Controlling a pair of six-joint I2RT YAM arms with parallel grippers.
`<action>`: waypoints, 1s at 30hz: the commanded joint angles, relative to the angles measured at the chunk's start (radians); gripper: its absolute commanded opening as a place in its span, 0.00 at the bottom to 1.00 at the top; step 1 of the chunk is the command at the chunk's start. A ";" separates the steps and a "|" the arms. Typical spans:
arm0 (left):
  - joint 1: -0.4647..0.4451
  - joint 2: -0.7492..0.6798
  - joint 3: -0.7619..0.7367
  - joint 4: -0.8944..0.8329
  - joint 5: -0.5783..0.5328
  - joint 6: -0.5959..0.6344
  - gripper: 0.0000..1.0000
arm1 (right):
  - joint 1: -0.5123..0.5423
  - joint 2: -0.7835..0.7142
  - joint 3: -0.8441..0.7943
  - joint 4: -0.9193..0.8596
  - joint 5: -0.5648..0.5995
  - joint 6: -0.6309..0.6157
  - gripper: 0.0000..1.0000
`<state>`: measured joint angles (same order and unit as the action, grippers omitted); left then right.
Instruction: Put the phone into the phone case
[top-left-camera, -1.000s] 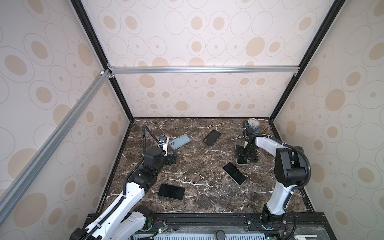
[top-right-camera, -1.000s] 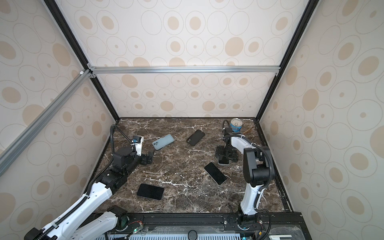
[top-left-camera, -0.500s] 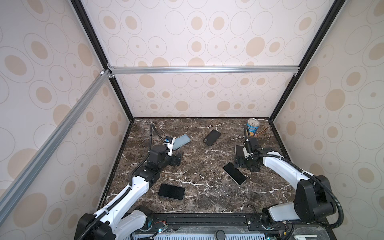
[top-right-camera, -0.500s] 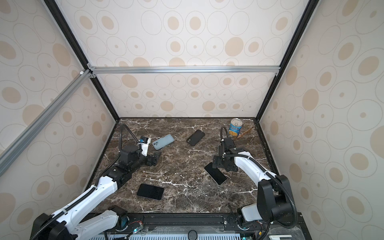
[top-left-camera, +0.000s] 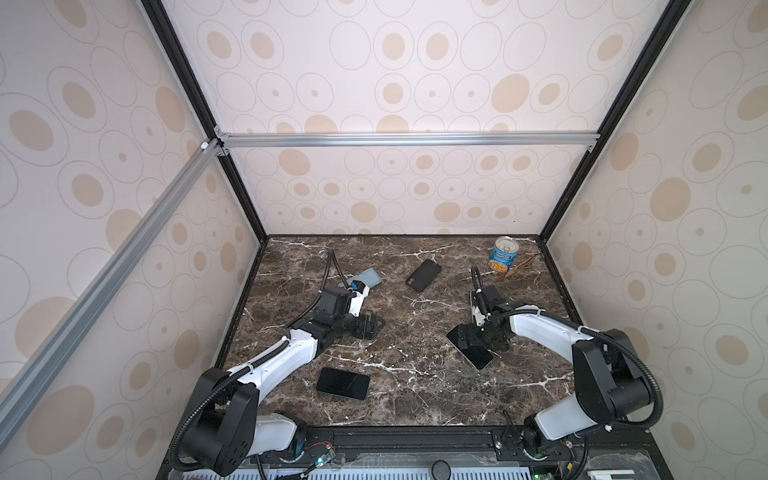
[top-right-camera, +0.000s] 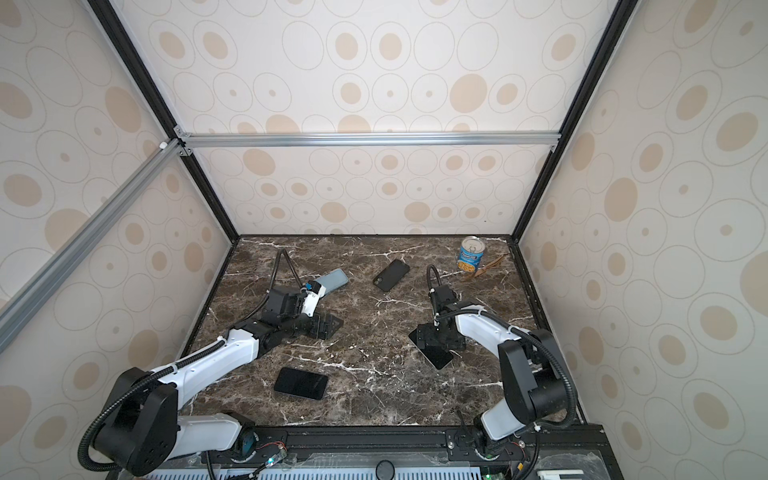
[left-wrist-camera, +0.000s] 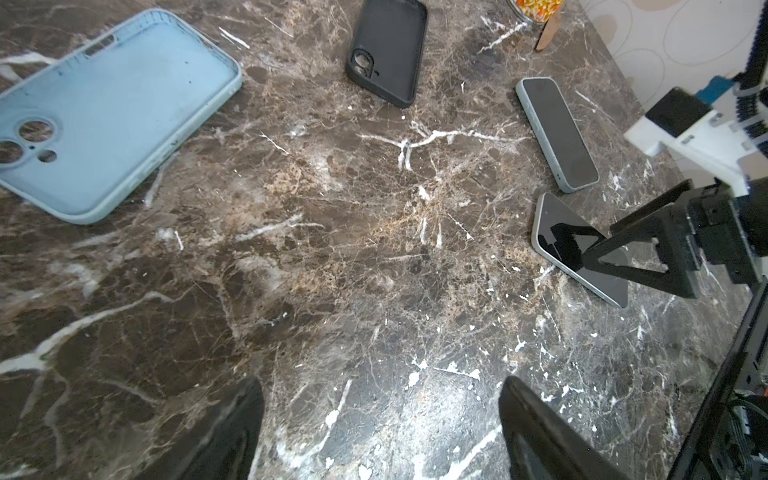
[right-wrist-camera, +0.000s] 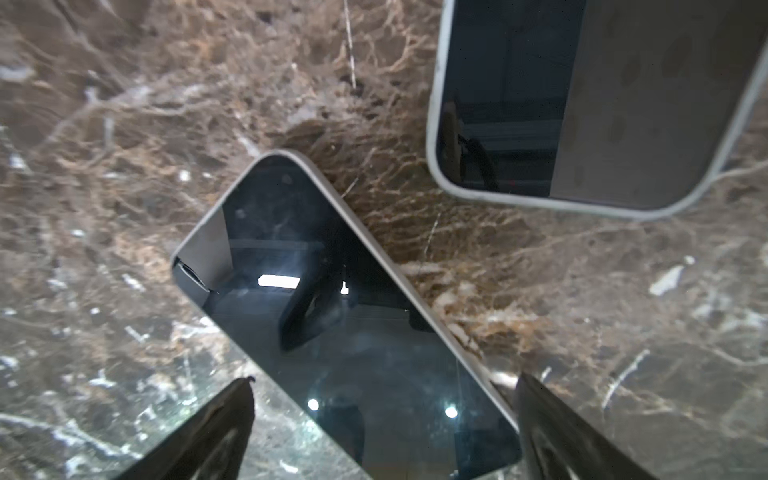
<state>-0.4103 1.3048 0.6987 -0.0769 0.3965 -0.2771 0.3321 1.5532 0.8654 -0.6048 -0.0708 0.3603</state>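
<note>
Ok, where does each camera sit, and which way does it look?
Both top views: high at the front, looking down on the marble table; left arm and right arm show.
Left wrist: on the left arm, facing across the table toward the light blue case; tips of the open left gripper show.
Right wrist: on the right arm, looking down at the silver-edged phone; tips of the open right gripper show.
Shared: both wrists see that phone.

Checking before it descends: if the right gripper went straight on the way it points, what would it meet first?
Probably the phone lying flat on the marble table: the open right gripper points down at it, jaws either side. Remaining gap unclear.
</note>
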 joint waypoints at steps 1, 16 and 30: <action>-0.003 0.002 0.042 -0.038 0.010 -0.005 0.88 | 0.007 0.030 0.030 -0.001 0.028 -0.043 0.99; -0.001 0.021 0.056 -0.050 -0.013 0.002 0.88 | 0.132 0.044 0.000 -0.012 -0.031 -0.035 1.00; -0.002 0.024 0.061 -0.055 -0.030 0.000 0.87 | 0.228 0.121 0.027 -0.040 0.086 0.008 0.91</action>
<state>-0.4107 1.3216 0.7136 -0.1143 0.3756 -0.2768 0.5476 1.6382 0.9089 -0.6273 0.0311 0.3416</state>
